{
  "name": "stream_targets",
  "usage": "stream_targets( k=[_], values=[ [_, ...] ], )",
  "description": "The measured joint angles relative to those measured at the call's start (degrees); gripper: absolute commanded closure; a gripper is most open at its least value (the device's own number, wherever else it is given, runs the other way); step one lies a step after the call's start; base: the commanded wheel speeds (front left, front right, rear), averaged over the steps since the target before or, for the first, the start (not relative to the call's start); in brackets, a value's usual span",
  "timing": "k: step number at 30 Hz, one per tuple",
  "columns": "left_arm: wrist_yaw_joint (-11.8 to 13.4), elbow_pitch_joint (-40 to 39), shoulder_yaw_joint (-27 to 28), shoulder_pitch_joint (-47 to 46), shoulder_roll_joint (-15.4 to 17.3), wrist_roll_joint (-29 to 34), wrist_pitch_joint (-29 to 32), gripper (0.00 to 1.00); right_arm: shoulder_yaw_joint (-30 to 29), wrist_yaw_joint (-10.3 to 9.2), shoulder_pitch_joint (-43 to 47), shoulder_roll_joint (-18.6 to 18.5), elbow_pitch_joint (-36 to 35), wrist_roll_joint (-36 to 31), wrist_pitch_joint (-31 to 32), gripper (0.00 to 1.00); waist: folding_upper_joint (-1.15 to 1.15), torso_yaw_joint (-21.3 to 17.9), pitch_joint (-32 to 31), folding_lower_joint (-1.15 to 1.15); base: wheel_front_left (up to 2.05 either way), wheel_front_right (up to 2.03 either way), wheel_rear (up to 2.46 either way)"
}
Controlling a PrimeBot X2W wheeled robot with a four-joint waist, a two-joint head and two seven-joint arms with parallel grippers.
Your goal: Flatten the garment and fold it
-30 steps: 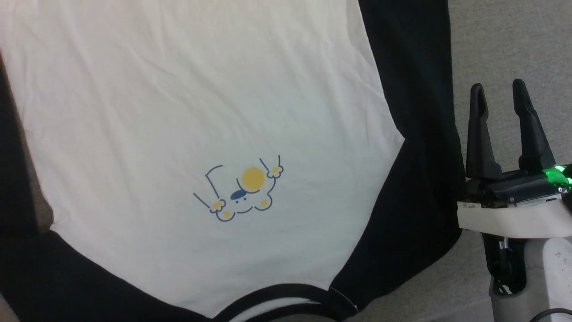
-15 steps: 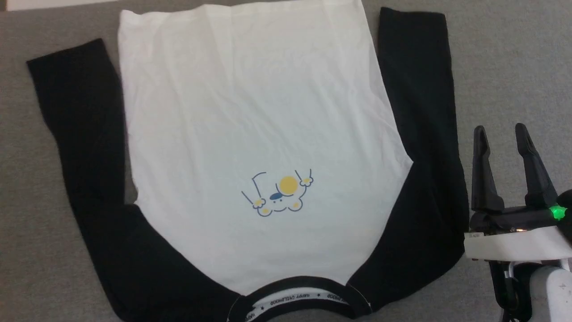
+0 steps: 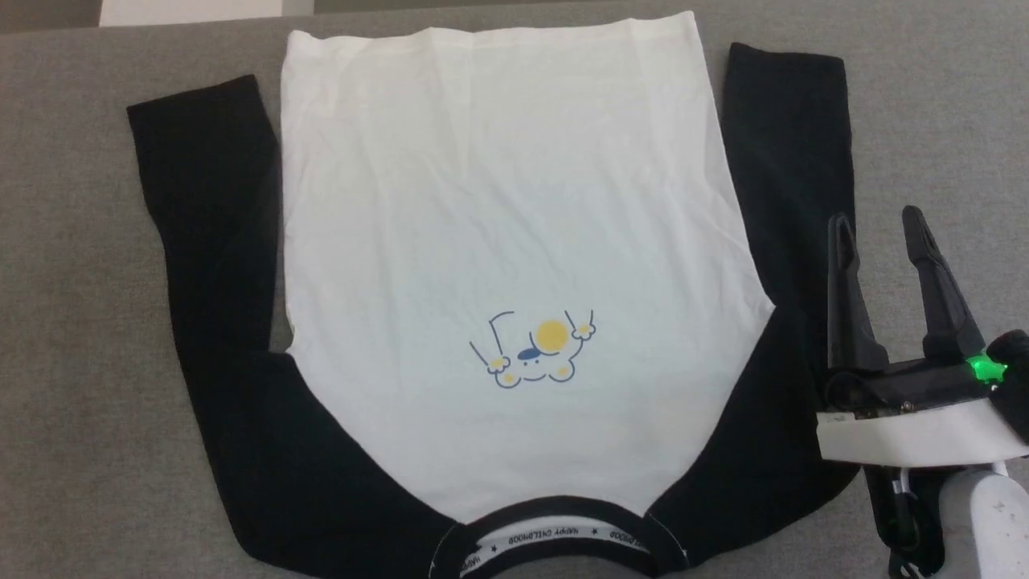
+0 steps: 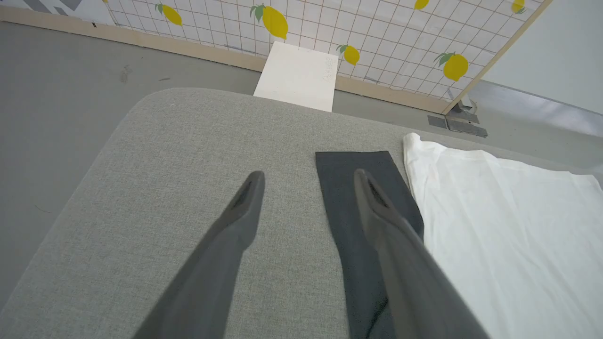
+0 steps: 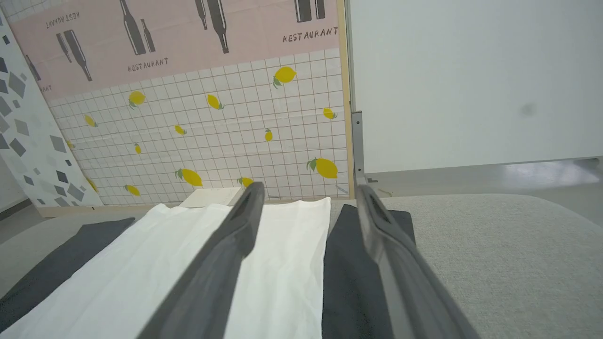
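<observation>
In head view, garment [image 3: 498, 201] collar [image 3: 555, 508] cropped.

Lighting was bright, even and diffuse, with faint shadows. The garment [image 3: 498, 201] looked slightly overexposed. Wrist views bowed at their edges.

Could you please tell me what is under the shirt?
The shirt lies flat on a grey cushion, which shows beside and beyond it. Whatever is directly beneath the fabric is covered and cannot be seen.

Left hand [image 4: 308, 173]: fingers spread wide, empty. Right hand [image 3: 876, 215]: fingers spread wide, empty, pointing forward.
</observation>
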Motion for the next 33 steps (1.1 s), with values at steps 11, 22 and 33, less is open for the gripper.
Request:
stream_targets(
  k=[11, 22, 33],
  values=[
    [7.0, -1.0, -4.3, -11.0, 6.5, 3.3, 16.5, 0.00, 3.0, 0.00, -5.0, 0.0, 1.5, 4.7, -3.4, 0.00, 0.00, -5.4, 7.6, 0.00, 0.00, 0.00, 0.00],
    [15.3, -2.7, -5.4, -12.7, 12.1, 6.5, 32.0, 0.00, 4.0, -0.01, -7.4, 0.0, 3.2, 9.4, -4.1, 0.00, 0.00, -14.9, 17.3, 0.01, 0.00, 0.00, 0.00],
    [18.7, -10.1, 0.4, -8.3, 17.4, 9.5, 30.4, 0.00, 4.1, 0.00, -8.0, 0.0, 3.1, 9.9, -4.1, 0.00, 0.00, -16.9, 21.3, 0.01, 0.00, 0.00, 0.00]
  ],
)
